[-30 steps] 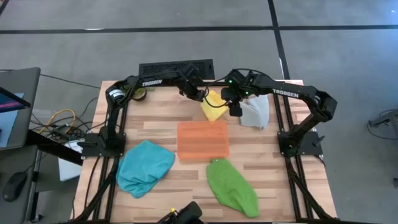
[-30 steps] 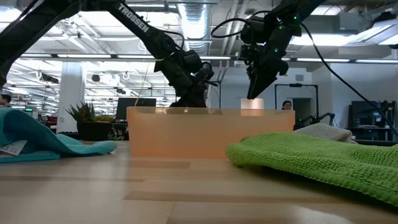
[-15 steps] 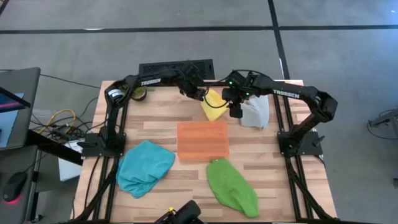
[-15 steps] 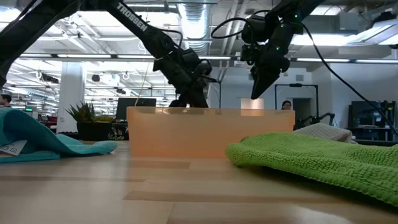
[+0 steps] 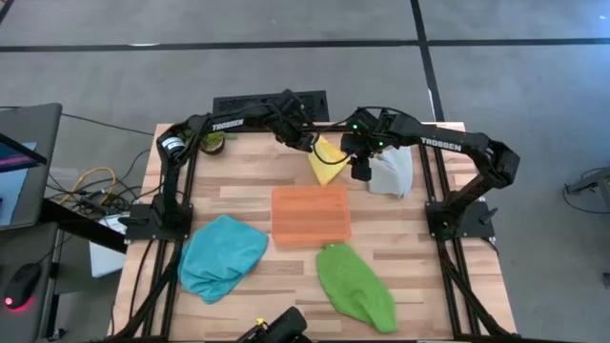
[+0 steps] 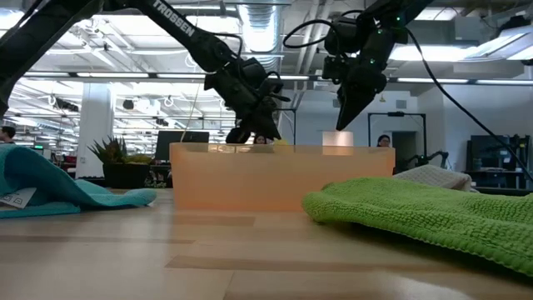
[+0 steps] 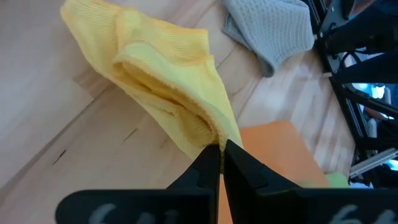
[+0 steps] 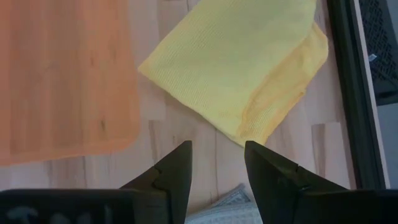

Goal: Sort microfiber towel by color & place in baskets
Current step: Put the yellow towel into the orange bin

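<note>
Tabletop: orange tray (image 5: 311,215) lengthwise toward arms.

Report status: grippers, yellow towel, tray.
Left gripper shut on yellow towel corner, behind the tray. Right gripper open, hovering beside the towel. Tray holds nothing. Grey towel close by, not blocking.

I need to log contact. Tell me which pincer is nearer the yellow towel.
Left. The left pincer is shut on a corner of the yellow towel, pinching it. The right pincer hangs open above the table just beside the towel, not touching it.
</note>
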Tool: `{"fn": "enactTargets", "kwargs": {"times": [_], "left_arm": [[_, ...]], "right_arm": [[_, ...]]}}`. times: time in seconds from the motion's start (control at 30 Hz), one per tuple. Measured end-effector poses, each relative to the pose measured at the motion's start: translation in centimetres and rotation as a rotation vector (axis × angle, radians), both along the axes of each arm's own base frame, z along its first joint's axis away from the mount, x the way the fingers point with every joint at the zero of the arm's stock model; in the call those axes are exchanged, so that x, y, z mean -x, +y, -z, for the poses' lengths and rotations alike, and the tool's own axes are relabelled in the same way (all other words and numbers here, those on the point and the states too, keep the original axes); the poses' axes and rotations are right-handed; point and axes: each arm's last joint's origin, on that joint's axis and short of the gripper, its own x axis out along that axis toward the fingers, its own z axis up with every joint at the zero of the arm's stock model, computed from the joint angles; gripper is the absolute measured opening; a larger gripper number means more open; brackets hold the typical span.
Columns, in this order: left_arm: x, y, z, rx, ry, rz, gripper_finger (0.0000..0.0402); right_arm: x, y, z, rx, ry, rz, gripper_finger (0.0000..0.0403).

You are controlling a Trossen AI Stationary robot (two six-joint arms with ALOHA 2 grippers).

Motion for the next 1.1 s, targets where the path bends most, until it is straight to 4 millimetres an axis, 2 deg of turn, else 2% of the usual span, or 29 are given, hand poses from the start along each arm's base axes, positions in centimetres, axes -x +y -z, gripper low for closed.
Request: {"fn": "enactTargets", "kwargs": {"times": [0.17,0.4,0.73,1.1], "left_arm": [[0.0,-0.1,-0.2,-0.014,0.002,0.002,0.0],[0.5,-0.6,-2.1,-0.081,-0.028,0.029,0.0],[1.4,-2.5,-5.5,-0.205,-0.043,0.094,0.0],[1.4,-4.9,-8.0,-0.251,-0.082,0.11,0.0]], "right_arm": [[0.1,0.1,-0.3,-0.007,0.011,-0.001,0.0171],[1.1,0.7,-3.4,0.023,-0.068,0.009,0.017],[3.6,3.4,-7.7,0.055,-0.225,0.024,0.0167],[3.8,5.2,-8.6,0.05,-0.265,-0.016,0.0167]]}}
